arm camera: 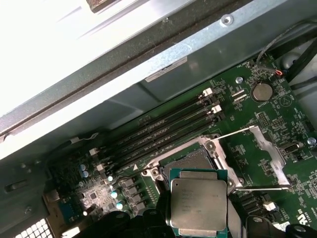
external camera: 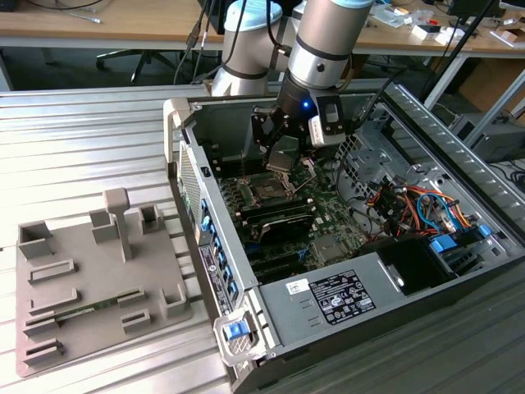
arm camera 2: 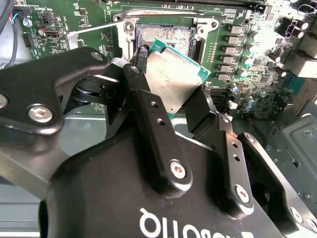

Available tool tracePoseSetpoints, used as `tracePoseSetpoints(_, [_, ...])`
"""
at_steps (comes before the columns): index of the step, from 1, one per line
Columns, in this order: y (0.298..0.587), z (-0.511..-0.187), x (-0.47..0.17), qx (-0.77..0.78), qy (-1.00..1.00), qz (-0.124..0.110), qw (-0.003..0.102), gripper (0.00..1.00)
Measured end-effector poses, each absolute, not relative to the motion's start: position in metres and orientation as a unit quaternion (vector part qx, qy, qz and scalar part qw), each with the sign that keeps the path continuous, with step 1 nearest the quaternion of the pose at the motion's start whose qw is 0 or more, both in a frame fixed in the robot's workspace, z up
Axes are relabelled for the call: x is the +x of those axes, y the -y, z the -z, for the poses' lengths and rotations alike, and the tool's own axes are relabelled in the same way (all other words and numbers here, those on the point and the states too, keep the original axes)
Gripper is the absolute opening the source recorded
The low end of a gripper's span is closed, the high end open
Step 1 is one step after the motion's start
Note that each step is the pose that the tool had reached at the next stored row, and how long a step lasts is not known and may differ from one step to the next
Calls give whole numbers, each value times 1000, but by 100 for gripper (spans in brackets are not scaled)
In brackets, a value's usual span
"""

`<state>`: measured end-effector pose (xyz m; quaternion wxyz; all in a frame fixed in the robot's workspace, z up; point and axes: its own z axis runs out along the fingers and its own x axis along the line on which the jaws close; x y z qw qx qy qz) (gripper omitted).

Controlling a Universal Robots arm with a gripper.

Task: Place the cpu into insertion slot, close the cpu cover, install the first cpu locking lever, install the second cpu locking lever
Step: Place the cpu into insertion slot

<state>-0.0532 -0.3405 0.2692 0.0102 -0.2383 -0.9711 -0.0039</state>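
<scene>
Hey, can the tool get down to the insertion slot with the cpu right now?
Probably yes: the tool holds the cpu close above the insertion slot, the cpu cover is swung open to one side, and nothing seems to lie across the socket.

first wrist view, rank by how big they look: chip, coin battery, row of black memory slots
1. row of black memory slots
2. chip, though it sits nearer the camera
3. coin battery
</scene>
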Motion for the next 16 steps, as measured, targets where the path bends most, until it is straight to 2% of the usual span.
tracePoseSetpoints(16, [340,-269,-53,-273,962,4,10,55])
